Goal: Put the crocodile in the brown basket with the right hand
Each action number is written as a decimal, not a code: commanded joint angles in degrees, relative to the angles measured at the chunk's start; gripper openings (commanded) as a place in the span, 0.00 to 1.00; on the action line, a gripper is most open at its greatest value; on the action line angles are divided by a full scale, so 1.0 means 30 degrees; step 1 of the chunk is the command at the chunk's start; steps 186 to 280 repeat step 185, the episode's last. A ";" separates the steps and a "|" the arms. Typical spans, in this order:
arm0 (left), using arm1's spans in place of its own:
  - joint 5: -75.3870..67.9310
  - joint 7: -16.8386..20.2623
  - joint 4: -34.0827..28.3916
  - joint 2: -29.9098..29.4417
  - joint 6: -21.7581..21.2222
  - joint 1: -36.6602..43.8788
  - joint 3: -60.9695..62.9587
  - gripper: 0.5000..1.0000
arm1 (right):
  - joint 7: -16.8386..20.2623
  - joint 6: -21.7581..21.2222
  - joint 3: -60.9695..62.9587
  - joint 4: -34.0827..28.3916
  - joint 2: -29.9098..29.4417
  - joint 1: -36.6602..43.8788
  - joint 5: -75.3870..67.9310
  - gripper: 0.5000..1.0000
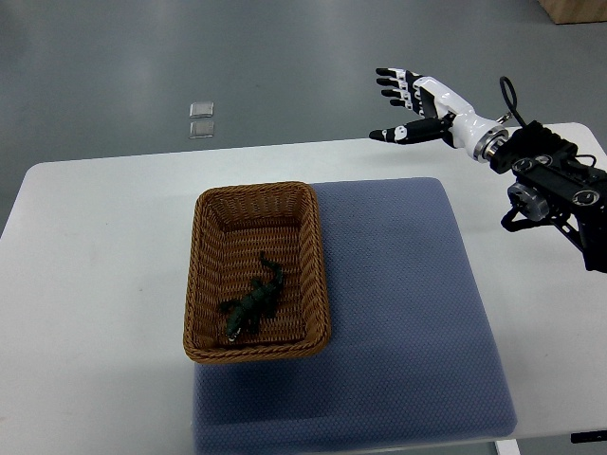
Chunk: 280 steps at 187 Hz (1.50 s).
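Observation:
A dark green toy crocodile (pixel 252 300) lies inside the brown wicker basket (pixel 212 220), toward its near end, stretched diagonally. The basket sits on the left edge of a blue mat (pixel 398 303). My right hand (pixel 402 102) hovers high at the far right, above the table's back edge, well away from the basket. Its fingers are spread and hold nothing. The right arm (pixel 550 180) comes in from the right edge. The left arm is out of sight.
The white table (pixel 95 284) extends left of the basket. Two small clear square objects (pixel 201 120) lie on the grey floor beyond the table. A wooden corner (pixel 579 9) shows at the top right.

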State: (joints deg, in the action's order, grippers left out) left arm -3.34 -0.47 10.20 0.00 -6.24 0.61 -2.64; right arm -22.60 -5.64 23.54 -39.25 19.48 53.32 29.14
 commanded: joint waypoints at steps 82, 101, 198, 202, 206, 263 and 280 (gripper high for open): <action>0.0000 0.0009 -0.0001 0.0000 0.0000 0.0001 0.0030 1.00 | 0.0883 -0.0172 0.0006 0.1805 0.0187 -0.1309 -0.9245 0.84; 0.0000 0.0008 -0.0030 0.0000 0.0000 0.0001 0.0029 1.00 | 0.1060 -0.0348 0.0006 0.1805 0.0041 -0.1456 -0.9509 0.85; 0.0029 0.0009 -0.0030 0.0000 0.0000 -0.0057 0.0000 1.00 | 0.0854 -0.0260 0.0065 0.1717 -0.0135 -0.1954 -0.9451 0.85; 0.0029 0.0009 -0.0030 0.0000 0.0000 -0.0057 0.0000 1.00 | 0.0854 -0.0260 0.0065 0.1717 -0.0135 -0.1954 -0.9451 0.85; 0.0029 0.0009 -0.0030 0.0000 0.0000 -0.0057 0.0000 1.00 | 0.0854 -0.0260 0.0065 0.1717 -0.0135 -0.1954 -0.9451 0.85; 0.0029 0.0009 -0.0030 0.0000 0.0000 -0.0057 0.0000 1.00 | 0.0854 -0.0260 0.0065 0.1717 -0.0135 -0.1954 -0.9451 0.85; 0.0029 0.0009 -0.0030 0.0000 0.0000 -0.0057 0.0000 1.00 | 0.0854 -0.0260 0.0065 0.1717 -0.0135 -0.1954 -0.9451 0.85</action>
